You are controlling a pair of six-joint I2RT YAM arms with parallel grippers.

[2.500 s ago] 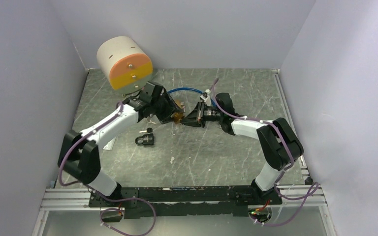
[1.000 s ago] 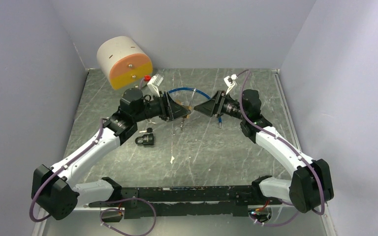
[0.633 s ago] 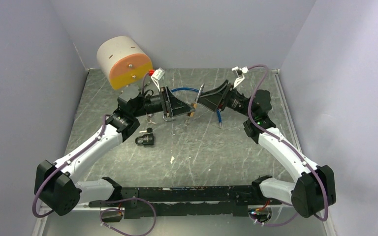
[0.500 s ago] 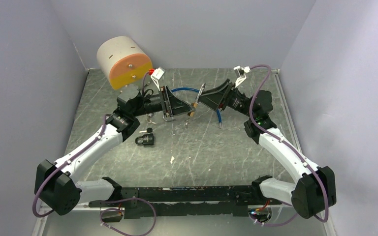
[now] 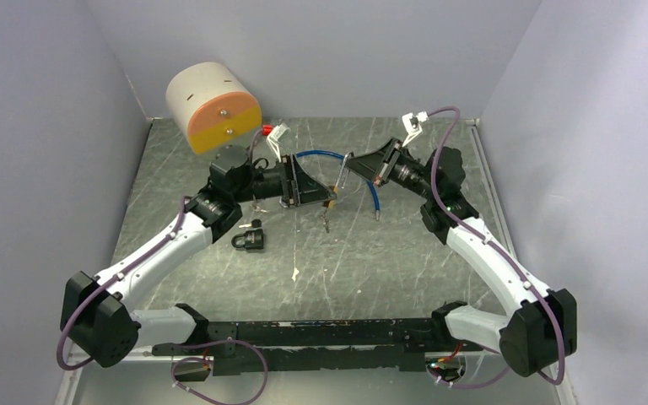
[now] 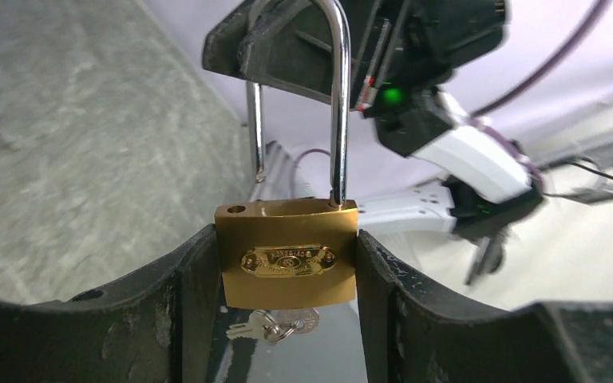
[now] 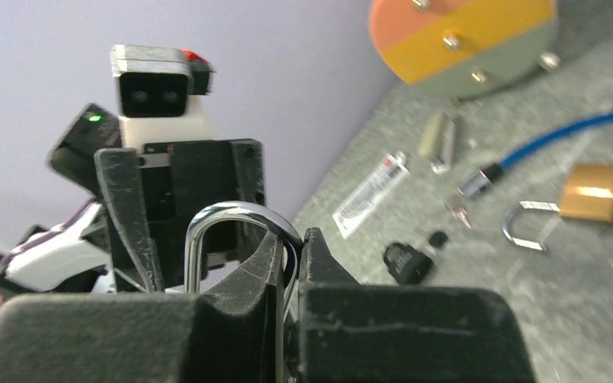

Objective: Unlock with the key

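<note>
Padlock [image 6: 286, 262] is hovering mid-air over the worktop [image 5: 388, 253], betw. both arms. I'm gripping its brass body w/ the left hand [image 5: 316, 192], fingers [image 6: 183, 303] pressing on each side. Right hand [image 7: 290, 254] is pinching tight on the shackle [image 6: 340, 96], which is sitting popped open. Keys [image 6: 275, 325] are dangling underneath.
</note>
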